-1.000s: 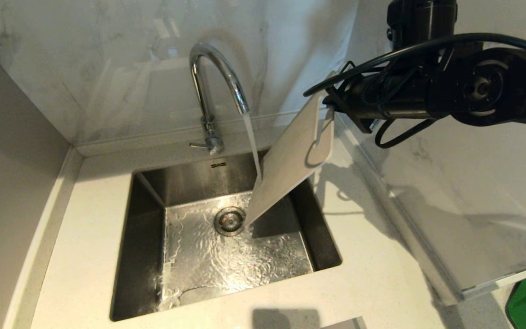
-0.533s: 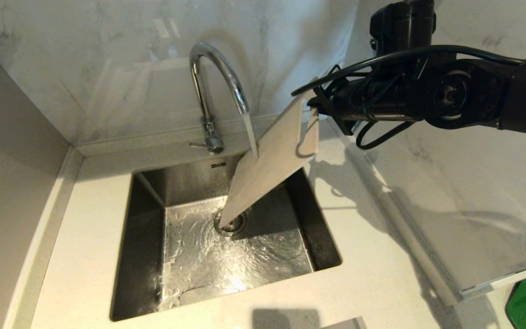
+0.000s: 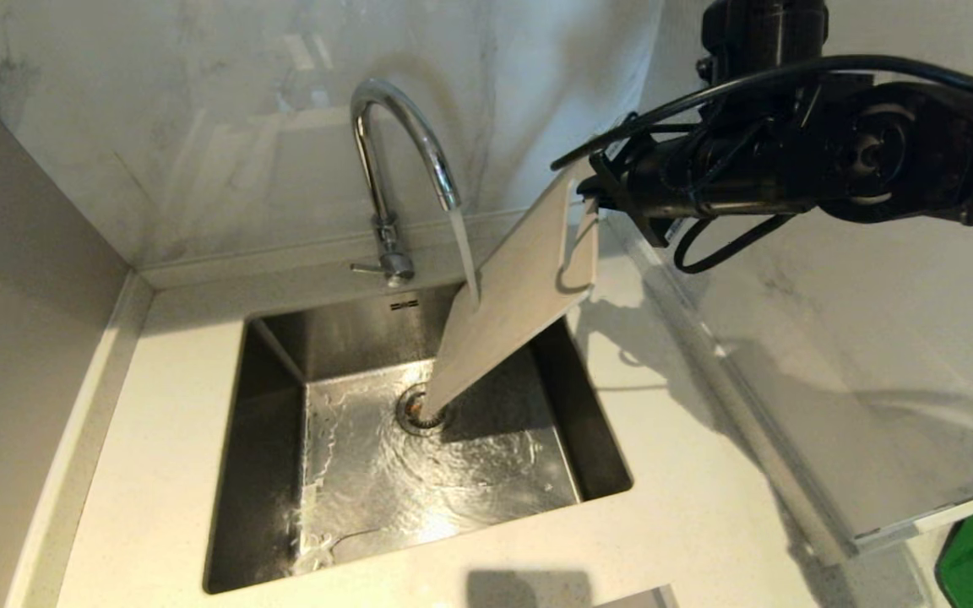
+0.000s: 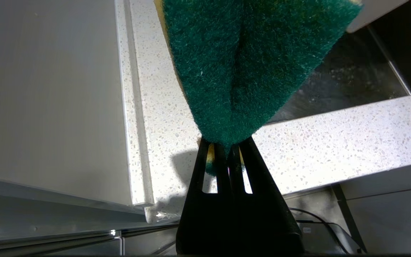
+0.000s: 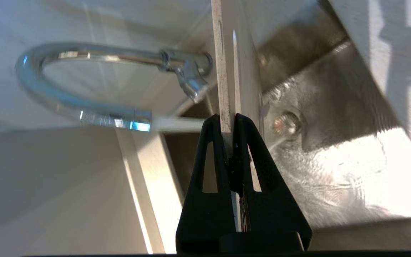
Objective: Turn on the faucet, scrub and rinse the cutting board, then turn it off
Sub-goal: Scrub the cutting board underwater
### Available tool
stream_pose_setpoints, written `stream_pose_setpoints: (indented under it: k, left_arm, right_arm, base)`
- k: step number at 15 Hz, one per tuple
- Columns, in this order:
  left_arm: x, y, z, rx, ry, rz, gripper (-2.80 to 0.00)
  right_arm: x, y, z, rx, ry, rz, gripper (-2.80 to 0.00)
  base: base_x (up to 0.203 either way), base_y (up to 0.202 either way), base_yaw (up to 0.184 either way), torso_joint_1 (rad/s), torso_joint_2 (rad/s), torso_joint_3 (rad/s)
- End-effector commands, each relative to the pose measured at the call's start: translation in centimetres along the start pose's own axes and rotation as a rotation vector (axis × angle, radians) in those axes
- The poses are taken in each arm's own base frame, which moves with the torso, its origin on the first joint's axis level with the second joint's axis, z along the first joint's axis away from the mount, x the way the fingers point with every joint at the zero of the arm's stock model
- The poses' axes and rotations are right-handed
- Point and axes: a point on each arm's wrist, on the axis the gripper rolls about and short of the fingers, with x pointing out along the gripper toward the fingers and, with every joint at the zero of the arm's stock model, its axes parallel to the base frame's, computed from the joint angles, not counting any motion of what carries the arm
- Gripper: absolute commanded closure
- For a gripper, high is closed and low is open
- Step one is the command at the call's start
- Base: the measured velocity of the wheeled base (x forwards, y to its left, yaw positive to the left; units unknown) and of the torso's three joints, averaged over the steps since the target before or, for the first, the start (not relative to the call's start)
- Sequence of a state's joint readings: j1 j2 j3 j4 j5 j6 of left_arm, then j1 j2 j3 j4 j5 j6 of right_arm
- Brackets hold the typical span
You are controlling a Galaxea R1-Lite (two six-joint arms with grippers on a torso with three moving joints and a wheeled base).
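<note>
One faucet (image 3: 398, 160) is standing behind one steel sink (image 3: 267, 473), its arched spout reaching over the basin. One stream of water (image 3: 465, 253) is running from the spout and landing on the face of the one cutting board (image 3: 503, 321). The board is tilting steeply, its lower corner hanging right over the one drain (image 3: 412, 414), its upper end with the slot handle raised toward the right wall.

Two grippers are showing. The right gripper (image 3: 596, 190) is clamping the board's top edge beside the slot; in the right wrist view the right gripper (image 5: 228, 119) is pinching the thin edge of the board (image 5: 223, 71) between both fingers, with the faucet (image 5: 84, 96) curving just beside it.

The left gripper (image 4: 226, 142) is sitting out of the head view, squeezing one green scrub sponge (image 4: 248, 60) above the speckled countertop (image 4: 334, 135) near the sink's rim.

Water is rippling across the sink floor.
</note>
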State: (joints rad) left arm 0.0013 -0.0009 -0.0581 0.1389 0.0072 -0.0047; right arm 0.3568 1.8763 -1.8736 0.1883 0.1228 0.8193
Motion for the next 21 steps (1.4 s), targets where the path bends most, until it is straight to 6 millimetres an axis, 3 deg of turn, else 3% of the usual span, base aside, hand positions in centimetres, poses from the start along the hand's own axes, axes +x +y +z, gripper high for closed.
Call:
stream_pose_setpoints:
  k: [1, 7, 10, 12, 17, 21]
  left_arm:
    - [0.0, 0.0, 0.0, -0.003, 0.003, 0.0, 0.0]
    - [0.0, 0.0, 0.0, -0.004, 0.004, 0.0, 0.0]
    - [0.0, 0.0, 0.0, -0.004, 0.004, 0.001, 0.0]
    - [0.0, 0.0, 0.0, -0.006, 0.014, 0.001, 0.0]
    - [0.6, 0.0, 0.4, 0.019, 0.095, -0.006, 0.0]
    - [2.1, -0.1, 4.0, 0.041, 0.204, -0.051, 0.0]
  right_arm:
    - [-4.7, 1.7, 0.8, -0.021, 0.007, -0.004, 0.0]
    - [-17.1, 4.4, 1.2, -0.13, 0.011, -0.019, 0.0]
    - [-21.4, 4.8, 0.9, -0.142, 0.003, -0.009, 0.0]
    - [-22.6, 4.7, 0.6, -0.137, 0.015, -0.021, 0.0]
    - [-23.1, 4.6, 0.4, -0.133, 0.02, -0.027, 0.0]
    - [-23.0, 4.5, 0.3, -0.131, 0.024, -0.026, 0.0]
  base:
    - [0.0, 0.0, 0.0, 0.0, 0.0, 0.0]
    - [0.0, 0.0, 0.0, 0.0, 0.0, 0.0]
    - [0.0, 0.0, 0.0, 0.0, 0.0, 0.0]
    - [0.0, 0.0, 0.0, 0.0, 0.0, 0.0]
    - [0.0, 0.0, 0.0, 0.0, 0.0, 0.0]
    - [0.0, 0.0, 0.0, 0.0, 0.0, 0.0]
